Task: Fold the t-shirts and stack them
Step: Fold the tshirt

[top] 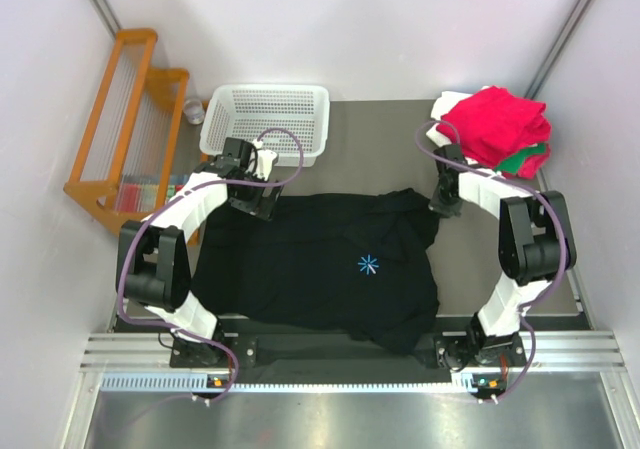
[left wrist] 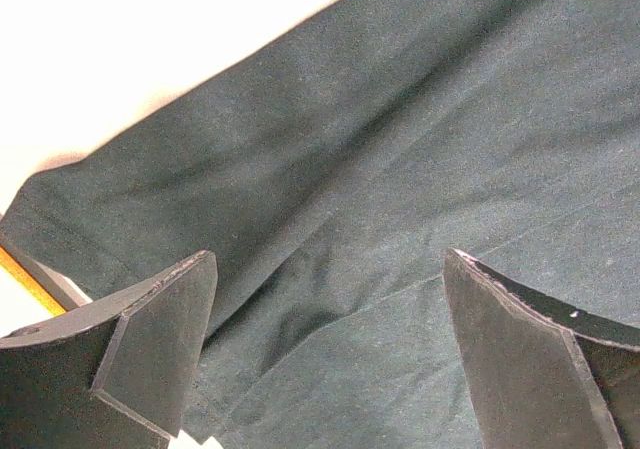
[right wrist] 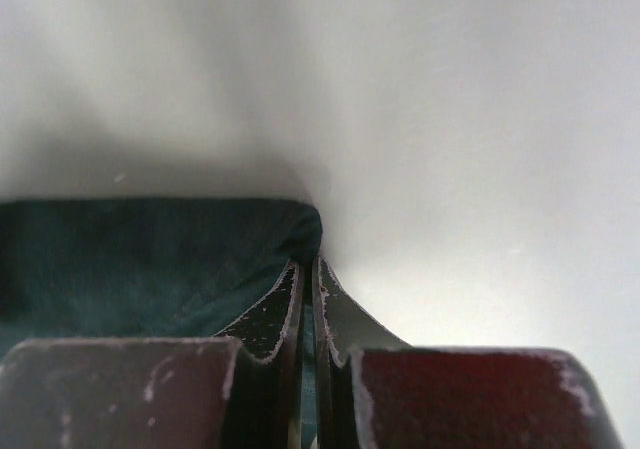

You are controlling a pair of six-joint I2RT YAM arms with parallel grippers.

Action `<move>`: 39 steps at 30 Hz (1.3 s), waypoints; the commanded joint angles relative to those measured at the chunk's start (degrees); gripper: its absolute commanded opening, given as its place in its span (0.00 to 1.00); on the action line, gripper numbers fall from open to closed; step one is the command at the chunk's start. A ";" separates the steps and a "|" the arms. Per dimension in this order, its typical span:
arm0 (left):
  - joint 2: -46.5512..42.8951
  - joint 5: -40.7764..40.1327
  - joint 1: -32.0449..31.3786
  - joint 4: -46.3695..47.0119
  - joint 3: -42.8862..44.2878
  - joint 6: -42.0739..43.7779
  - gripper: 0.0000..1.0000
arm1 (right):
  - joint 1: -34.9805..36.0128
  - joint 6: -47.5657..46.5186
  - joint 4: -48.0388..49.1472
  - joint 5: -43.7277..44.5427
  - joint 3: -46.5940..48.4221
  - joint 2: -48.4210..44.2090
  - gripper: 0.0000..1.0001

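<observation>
A large black t-shirt [top: 310, 269] with a light-blue starburst mark [top: 368, 264] lies spread over the middle of the table. My left gripper [top: 250, 201] hovers over its far left corner. In the left wrist view that gripper [left wrist: 330, 259] stands wide open, with only the black cloth [left wrist: 400, 149] below it. My right gripper [top: 443, 204] is at the shirt's far right corner. In the right wrist view it [right wrist: 308, 266] is shut, pinching the edge of the black cloth [right wrist: 150, 259]. A folded red t-shirt [top: 495, 124] tops a stack at the back right, with green [top: 527, 159] under it.
A white perforated basket [top: 266, 119] stands at the back, left of centre, just behind my left gripper. An orange wooden rack [top: 125, 129] stands on the table's left side. White walls close in the sides and back.
</observation>
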 commanded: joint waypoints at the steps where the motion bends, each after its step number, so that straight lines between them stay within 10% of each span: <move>1: -0.44 0.75 0.10 -0.18 1.66 -0.32 0.99 | -3.34 -1.22 -2.85 4.49 2.64 1.42 0.00; 18: -0.80 1.80 0.10 -0.18 1.13 -0.58 0.99 | -3.69 -9.39 -8.99 1.77 34.01 20.31 0.00; 22: -0.88 1.27 0.10 -0.71 1.48 -0.23 0.99 | -3.17 -9.40 -11.55 3.52 37.98 23.75 0.36; 28: -0.62 0.83 0.10 -0.53 1.22 0.21 0.99 | 0.70 -6.15 -14.09 17.12 31.06 15.52 0.79; 39: 0.43 1.62 0.01 -0.36 1.22 0.03 0.99 | 5.27 1.85 -10.93 12.05 0.03 -16.66 0.79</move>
